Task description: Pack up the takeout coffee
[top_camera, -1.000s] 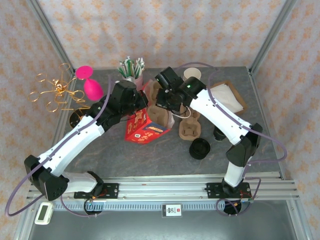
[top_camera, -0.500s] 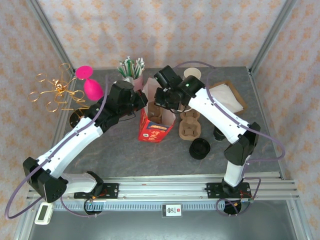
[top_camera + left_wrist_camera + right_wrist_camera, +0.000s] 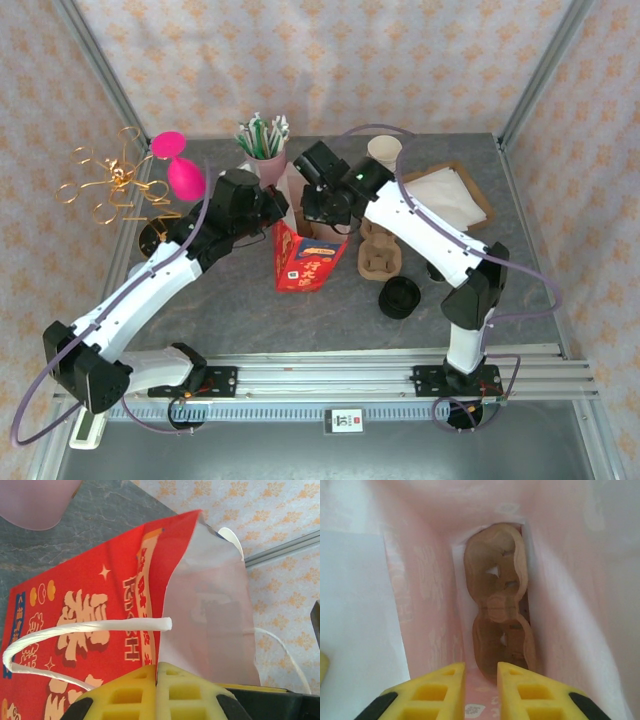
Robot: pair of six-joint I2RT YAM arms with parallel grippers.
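Two arms converge: my left gripper (image 3: 156, 672) clamps the rim of the red bag (image 3: 90, 615); my right gripper (image 3: 481, 672) dips inside above the carrier (image 3: 497, 605), grip unclear.

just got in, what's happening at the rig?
The left gripper pinches the rim of the red paper bag, holding it upright and open. The right gripper is at the bag mouth, a cardboard cup carrier down inside; whether it grips that is unclear. A second carrier sits on the table beside the bag.
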